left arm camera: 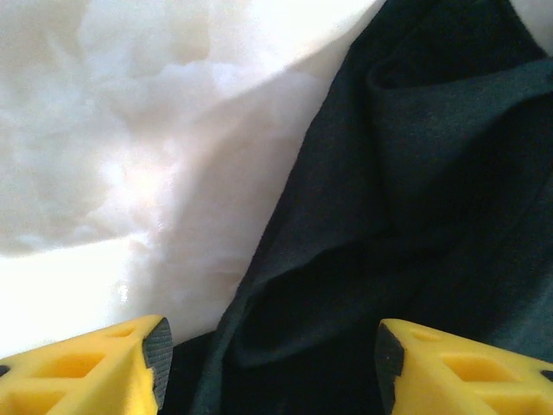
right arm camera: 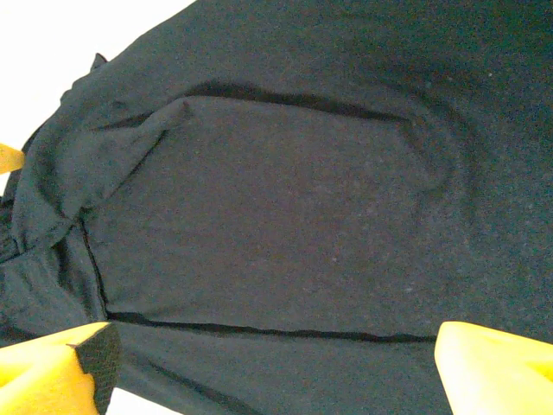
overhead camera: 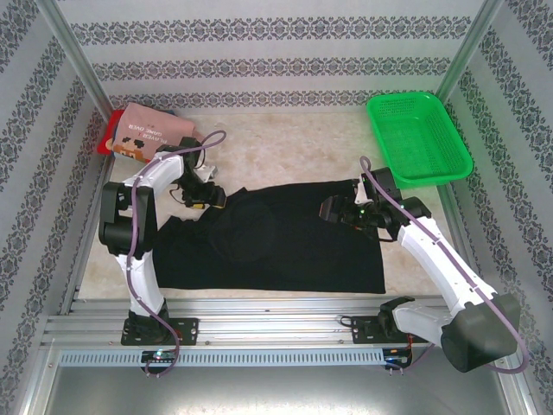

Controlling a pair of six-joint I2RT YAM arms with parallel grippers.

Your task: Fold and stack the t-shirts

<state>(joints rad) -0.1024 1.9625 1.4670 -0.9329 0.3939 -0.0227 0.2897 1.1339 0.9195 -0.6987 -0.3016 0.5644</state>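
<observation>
black t-shirt (overhead camera: 276,242) lies spread mid-table; overhead, pink t-shirt (overhead camera: 154,134) sits far left. wrist views reveal jaws: left gripper (left arm camera: 272,354) apart over the shirt's far-left edge, right gripper (right arm camera: 276,363) wide above its cloth.

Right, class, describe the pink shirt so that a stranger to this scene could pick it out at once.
Look to the far left corner of the table. A folded pink shirt lies on a red one. Its dark print sets it apart from the plain black shirt spread mid-table and the green basket far right.
</observation>
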